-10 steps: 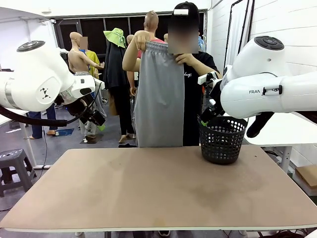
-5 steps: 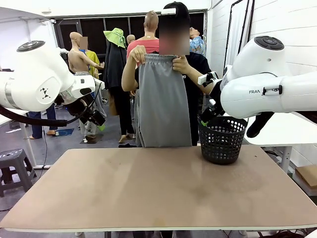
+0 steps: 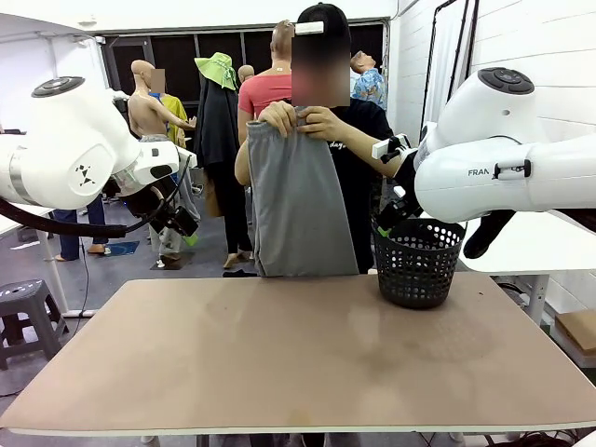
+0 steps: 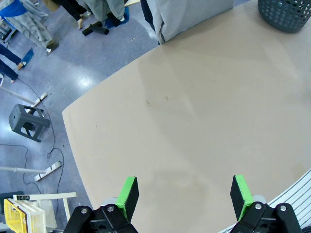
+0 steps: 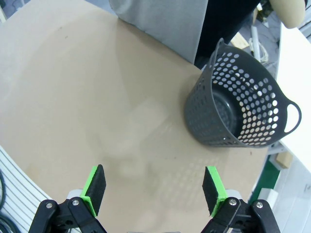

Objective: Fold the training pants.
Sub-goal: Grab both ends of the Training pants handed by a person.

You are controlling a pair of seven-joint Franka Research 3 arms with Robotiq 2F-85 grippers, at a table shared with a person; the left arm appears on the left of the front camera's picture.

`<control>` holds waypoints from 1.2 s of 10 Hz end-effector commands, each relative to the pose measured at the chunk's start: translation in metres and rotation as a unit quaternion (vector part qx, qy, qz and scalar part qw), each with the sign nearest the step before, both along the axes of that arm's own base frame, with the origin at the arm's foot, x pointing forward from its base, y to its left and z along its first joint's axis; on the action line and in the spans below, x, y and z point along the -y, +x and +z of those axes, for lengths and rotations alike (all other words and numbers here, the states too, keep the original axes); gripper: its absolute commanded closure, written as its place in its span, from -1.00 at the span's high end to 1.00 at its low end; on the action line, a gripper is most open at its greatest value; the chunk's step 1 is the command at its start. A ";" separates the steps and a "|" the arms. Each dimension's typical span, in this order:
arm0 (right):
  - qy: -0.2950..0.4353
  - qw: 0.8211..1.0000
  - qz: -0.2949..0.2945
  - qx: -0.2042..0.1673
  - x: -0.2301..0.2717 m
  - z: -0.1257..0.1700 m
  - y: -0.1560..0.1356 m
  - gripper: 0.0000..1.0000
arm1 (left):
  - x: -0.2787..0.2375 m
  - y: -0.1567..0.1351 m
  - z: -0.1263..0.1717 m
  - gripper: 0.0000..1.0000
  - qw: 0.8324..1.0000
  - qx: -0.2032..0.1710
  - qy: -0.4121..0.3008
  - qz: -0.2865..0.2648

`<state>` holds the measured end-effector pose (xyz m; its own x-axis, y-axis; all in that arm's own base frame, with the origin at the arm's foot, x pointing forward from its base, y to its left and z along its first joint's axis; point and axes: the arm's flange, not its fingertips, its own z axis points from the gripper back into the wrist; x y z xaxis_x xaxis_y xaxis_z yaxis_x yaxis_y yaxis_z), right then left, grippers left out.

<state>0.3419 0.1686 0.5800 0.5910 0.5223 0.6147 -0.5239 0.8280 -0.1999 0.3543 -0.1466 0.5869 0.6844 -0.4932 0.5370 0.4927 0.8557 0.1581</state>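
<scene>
Grey pants (image 3: 293,200) hang from the person's hands (image 3: 277,118) at the far side of the surface (image 3: 298,372) in the front view. Their lower end drops out of sight behind its far edge. A second ago the waistband was held spread and up by the head. Now it sits lower, at the chest, with both of the person's hands close together on it. That looks like the person bringing the waistband's sides together to fold the pants lengthwise in the air. A black basket (image 3: 417,261) stands on the surface to the right, near the far edge. The two white arms wait at the sides, unmoved.

In the left wrist view, the left hand (image 4: 184,193) is spread wide with nothing between its green pads, over bare surface. The pants (image 4: 189,14) show at the top, beyond the far edge and well apart from it.

In the right wrist view, the right hand (image 5: 154,188) is just as wide and empty. The basket (image 5: 238,107) stands ahead of it, and the pants (image 5: 160,17) hang beyond the far edge.
</scene>
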 end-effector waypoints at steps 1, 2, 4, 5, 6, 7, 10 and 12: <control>-0.002 1.000 0.003 0.001 0.001 0.001 0.000 1.00 | 0.000 0.000 0.000 1.00 1.000 -0.002 -0.004 -0.004; -0.002 1.000 0.003 0.001 0.001 0.001 0.000 1.00 | 0.000 0.000 0.000 1.00 1.000 -0.002 -0.004 -0.004; -0.002 1.000 0.003 0.001 0.001 0.001 0.000 1.00 | 0.000 0.000 0.000 1.00 1.000 -0.002 -0.004 -0.004; -0.002 1.000 0.003 0.001 0.001 0.001 0.000 1.00 | 0.000 0.000 0.000 1.00 1.000 -0.002 -0.004 -0.004; -0.002 1.000 0.003 0.001 0.001 0.001 0.000 1.00 | 0.000 0.000 0.000 1.00 1.000 -0.002 -0.004 -0.004; -0.002 1.000 0.003 0.001 0.001 0.001 0.000 1.00 | 0.000 0.000 0.000 1.00 1.000 -0.002 -0.004 -0.004; -0.002 1.000 0.003 0.001 0.001 0.001 0.000 1.00 | 0.000 0.000 0.000 1.00 1.000 -0.002 -0.004 -0.004; -0.002 1.000 0.003 0.001 0.001 0.001 0.000 1.00 | 0.000 0.000 0.000 1.00 1.000 -0.002 -0.004 -0.004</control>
